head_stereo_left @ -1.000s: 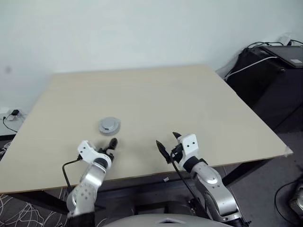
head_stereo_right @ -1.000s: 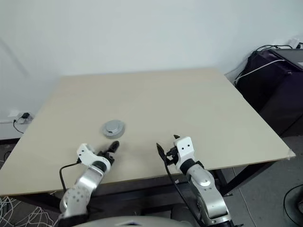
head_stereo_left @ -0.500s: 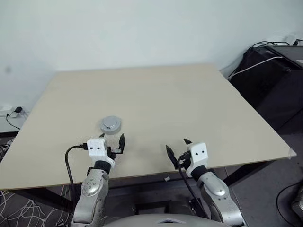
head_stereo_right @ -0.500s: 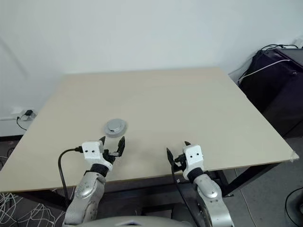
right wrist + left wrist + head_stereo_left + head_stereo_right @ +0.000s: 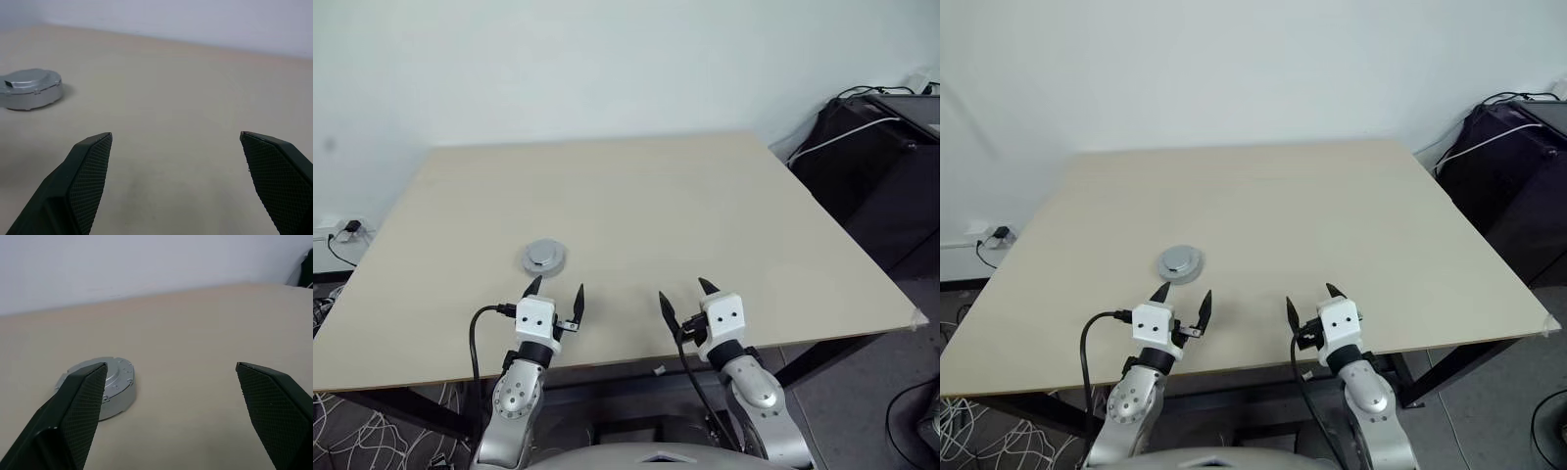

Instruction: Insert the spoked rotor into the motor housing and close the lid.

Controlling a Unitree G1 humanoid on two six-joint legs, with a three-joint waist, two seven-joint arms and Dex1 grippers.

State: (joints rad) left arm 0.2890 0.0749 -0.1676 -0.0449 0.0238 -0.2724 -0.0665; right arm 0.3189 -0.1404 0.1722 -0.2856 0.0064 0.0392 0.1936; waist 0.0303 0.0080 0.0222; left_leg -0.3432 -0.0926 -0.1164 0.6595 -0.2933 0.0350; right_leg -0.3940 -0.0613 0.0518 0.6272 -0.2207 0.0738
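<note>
— Motor housing (image 5: 542,258): where do you have it?

— I see it on the left half of the table (image 5: 705,206), toward the near edge, as one closed silvery-grey puck. The ribbed lid (image 5: 113,372) sits on top of it, I think flush, though the rim is too small for me to be sure.

— And the pincers?

— I have the left gripper (image 5: 557,295) just short of the housing, fingers spread wide, nothing between them. The right gripper (image 5: 684,298) hangs beside it, well apart from the housing, spread just as wide and empty. Both hover above the table's near edge, pointing forward.
</note>
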